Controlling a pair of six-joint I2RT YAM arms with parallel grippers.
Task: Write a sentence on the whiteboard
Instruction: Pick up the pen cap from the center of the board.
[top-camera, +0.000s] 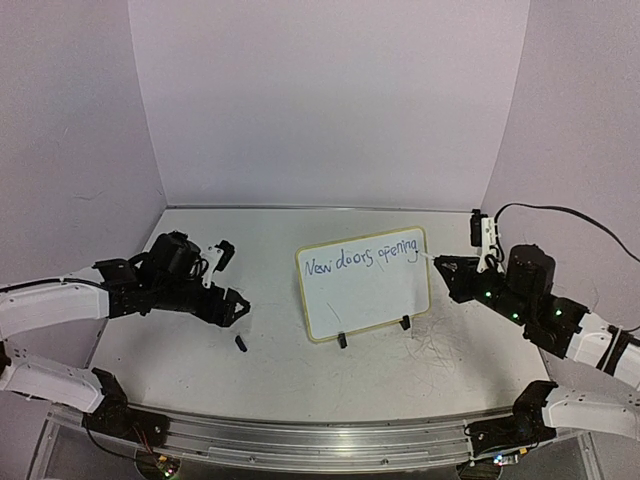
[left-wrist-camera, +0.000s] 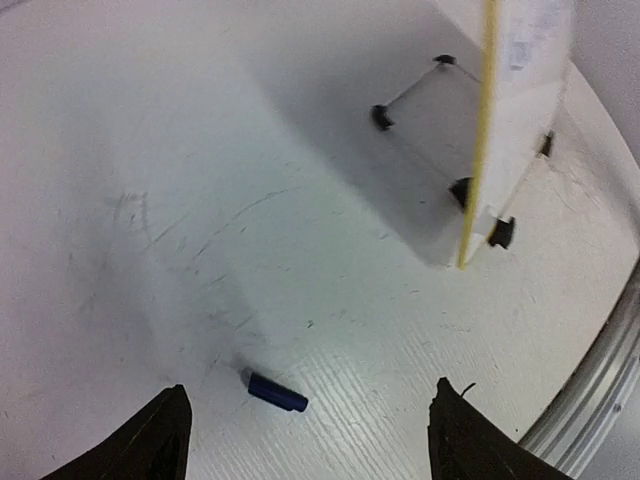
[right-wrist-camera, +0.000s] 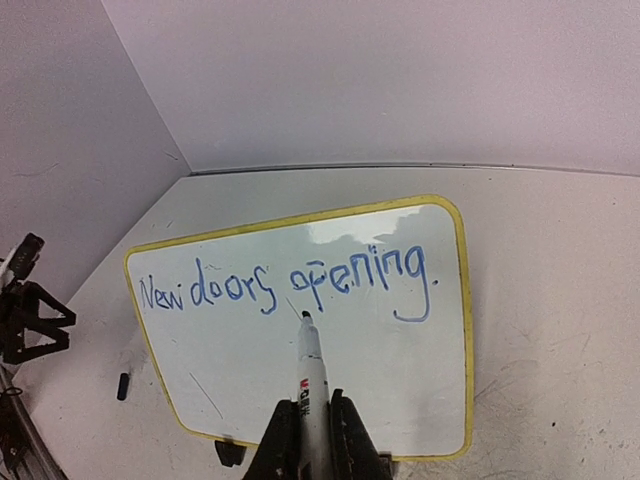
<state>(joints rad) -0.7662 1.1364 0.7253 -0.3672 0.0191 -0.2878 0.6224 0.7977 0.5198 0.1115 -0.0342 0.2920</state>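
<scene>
The whiteboard (top-camera: 372, 300) stands upright on small black feet at mid-table, its cream frame around a glossy white face. The sentence (top-camera: 365, 257) runs along its top in blue script, "New doors opening" (right-wrist-camera: 285, 285). My right gripper (right-wrist-camera: 312, 412) is shut on a white marker (right-wrist-camera: 310, 365), whose tip points at the whiteboard (right-wrist-camera: 400, 370) just under the writing. My left gripper (left-wrist-camera: 315, 440) hangs open over the table left of the board, nothing between its fingers. A small blue cap (left-wrist-camera: 277, 391) lies on the table just ahead of it, also in the top view (top-camera: 241, 343).
Grey scribble marks (top-camera: 440, 350) cover the table right of the board. Pale walls close in the back and both sides. A metal rail (top-camera: 320, 438) runs along the near edge. The whiteboard shows edge-on (left-wrist-camera: 482, 130) in the left wrist view.
</scene>
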